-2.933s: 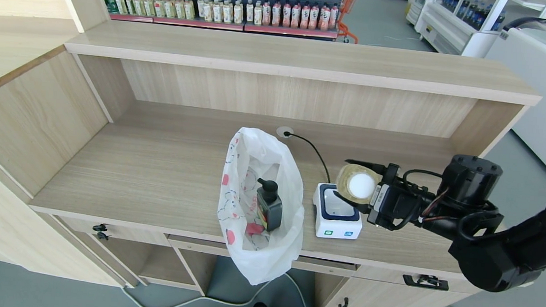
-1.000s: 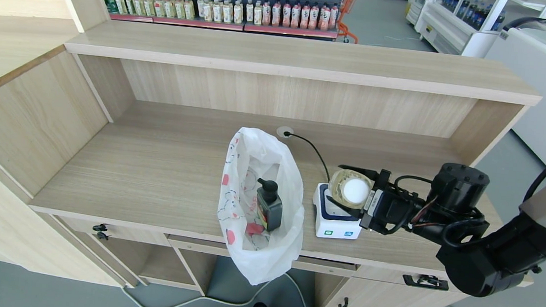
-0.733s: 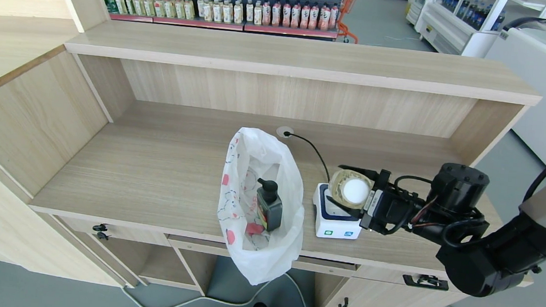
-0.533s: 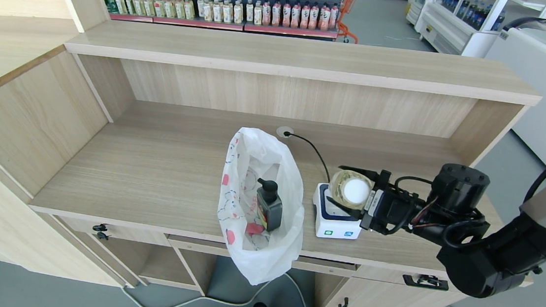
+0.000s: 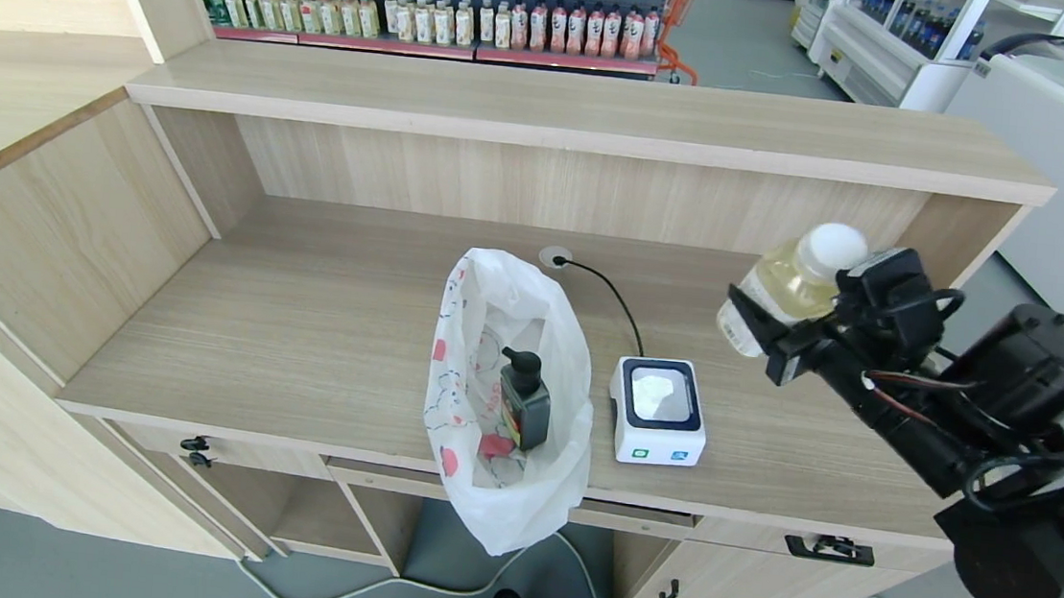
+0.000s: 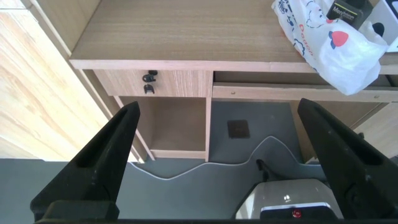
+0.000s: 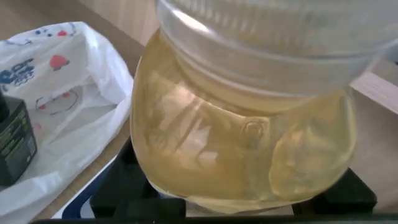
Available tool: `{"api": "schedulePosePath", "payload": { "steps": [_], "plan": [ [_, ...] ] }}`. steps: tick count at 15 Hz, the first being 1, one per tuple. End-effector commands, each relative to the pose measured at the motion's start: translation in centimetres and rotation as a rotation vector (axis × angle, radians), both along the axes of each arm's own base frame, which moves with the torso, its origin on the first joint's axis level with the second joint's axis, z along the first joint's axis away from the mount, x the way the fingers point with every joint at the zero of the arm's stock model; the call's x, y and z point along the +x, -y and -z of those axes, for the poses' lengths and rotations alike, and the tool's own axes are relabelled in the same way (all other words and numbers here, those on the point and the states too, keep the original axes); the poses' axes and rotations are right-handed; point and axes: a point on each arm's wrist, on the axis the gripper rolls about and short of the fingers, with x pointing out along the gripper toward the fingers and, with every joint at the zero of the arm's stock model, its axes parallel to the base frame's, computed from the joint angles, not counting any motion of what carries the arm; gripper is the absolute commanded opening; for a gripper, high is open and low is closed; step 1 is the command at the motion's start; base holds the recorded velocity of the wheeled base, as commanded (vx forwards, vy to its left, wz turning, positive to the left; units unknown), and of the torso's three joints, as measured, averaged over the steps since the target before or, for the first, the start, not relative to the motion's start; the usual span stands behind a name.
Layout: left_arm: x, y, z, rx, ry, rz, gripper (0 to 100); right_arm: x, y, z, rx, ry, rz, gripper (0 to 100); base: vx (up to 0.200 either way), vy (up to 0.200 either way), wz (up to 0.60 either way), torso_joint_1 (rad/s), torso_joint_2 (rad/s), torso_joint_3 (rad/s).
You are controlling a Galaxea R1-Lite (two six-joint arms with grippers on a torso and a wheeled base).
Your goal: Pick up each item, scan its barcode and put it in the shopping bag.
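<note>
Yellow-filled bottle (image 5: pixel 781 287) pinched in the right gripper (image 5: pixel 783 326), held up off the counter (image 5: pixel 318 319).
You see the bottle tilted, white cap toward the back panel; the cap is cut off in the right wrist view, and the fingers are mostly hidden. The scanner (image 5: pixel 658 411) sits apart on the counter, just beside the shopping bag (image 5: pixel 484 295), which holds a dark pump bottle (image 5: pixel 524 400); other contents are hard to make out. The left gripper (image 6: pixel 217 168) hangs spread wide below the counter front.
</note>
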Motion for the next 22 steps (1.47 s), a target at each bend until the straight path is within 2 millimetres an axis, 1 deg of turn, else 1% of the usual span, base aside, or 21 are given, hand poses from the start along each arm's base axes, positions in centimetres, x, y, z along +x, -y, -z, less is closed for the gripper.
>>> {"api": "schedulePosePath", "payload": {
  "steps": [1,3,4,5,6,9,11,13,15,16,18,19,22],
  "plan": [
    [0.0,0.0,0.0,0.000,0.000,0.000,100,-3.6,2.2,-2.5,0.171,-0.041,0.128,0,0.000,0.000,0.00,0.000,0.00,0.000],
    [0.0,0.0,0.0,0.000,0.000,0.000,100,-4.3,3.6,-3.2,0.260,-0.102,0.208,0,0.000,0.000,0.00,0.000,0.00,0.000],
    [0.0,0.0,0.0,0.000,0.000,0.000,100,-4.1,4.0,-3.6,0.276,-0.107,0.224,0,0.000,0.000,0.00,0.000,0.00,0.000],
    [0.0,0.0,0.0,0.000,0.000,0.000,100,-3.8,4.2,-3.9,0.280,-0.095,0.223,0,0.000,0.000,0.00,0.000,0.00,0.000],
    [0.0,0.0,0.0,0.000,0.000,0.000,100,-3.4,4.1,-4.7,0.286,-0.071,0.212,0,0.000,0.000,0.00,0.000,0.00,0.000],
    [0.0,0.0,0.0,0.001,0.001,0.000,100,-3.7,3.5,-5.7,0.283,-0.083,0.190,0,0.000,0.000,0.00,0.000,0.00,0.000],
    [0.0,0.0,0.0,0.001,0.001,0.000,100,-5.5,1.3,-7.7,0.323,-0.093,0.073,0,0.000,0.200,0.00,-0.002,0.00,0.002],
    [0.0,0.0,0.0,0.001,0.001,0.000,100,-8.2,-0.7,-9.6,0.340,-0.167,-0.053,0,0.000,0.200,0.00,0.005,0.00,0.007],
    [0.0,0.0,0.0,0.003,0.001,0.000,100,-10.5,-1.9,-10.2,0.327,-0.247,-0.143,0,0.000,0.200,0.00,0.002,0.01,0.002],
    [0.0,0.0,0.0,0.003,0.001,0.000,100,-10.9,-2.2,-10.1,0.316,-0.265,-0.156,0,0.000,0.200,0.00,-0.007,0.00,0.012],
    [0.0,0.0,0.0,0.001,0.001,0.000,100,-10.7,-2.3,-9.2,0.302,-0.300,-0.153,0,0.000,0.200,0.00,0.002,0.00,0.000],
    [0.0,0.0,0.0,0.003,0.001,0.000,100,-10.8,-2.4,-8.6,0.301,-0.325,-0.151,0,0.000,0.000,0.00,0.000,0.00,0.000],
    [0.0,0.0,0.0,0.003,0.001,0.000,100,-11.4,-2.1,-4.9,0.274,-0.454,-0.140,0,0.000,0.000,0.00,0.000,0.00,0.000]
  ]
}}
